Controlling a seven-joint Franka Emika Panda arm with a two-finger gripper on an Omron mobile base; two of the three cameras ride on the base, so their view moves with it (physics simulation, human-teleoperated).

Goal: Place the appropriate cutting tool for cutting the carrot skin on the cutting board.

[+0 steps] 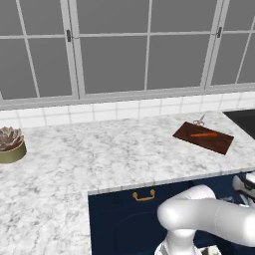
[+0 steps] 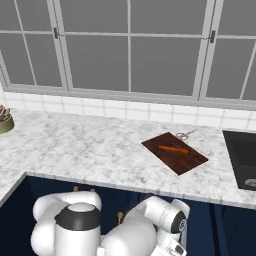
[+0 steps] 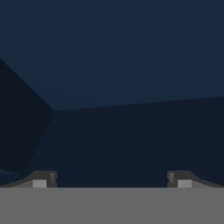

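Cutting board (image 1: pixel 204 137): lay flat near the surface's back edge, toward its right end beside the dark sink (image 1: pixel 242 119). Carrot (image 1: pixel 203 134) rested on it. Small scissors-like tool (image 1: pixel 199 121) touched the board's back edge; likely light, stiff, thin, slippery metal, best gripped across the handles. Pincer (image 3: pixel 112 180): tips wide apart, holding nothing, facing dark blue cabinetry.

No readable text, label, brand, number or sign anywhere.

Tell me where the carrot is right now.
The carrot lies flat on the cutting board, right of centre on the marble counter in both base views, with small scissors at the board's far edge.
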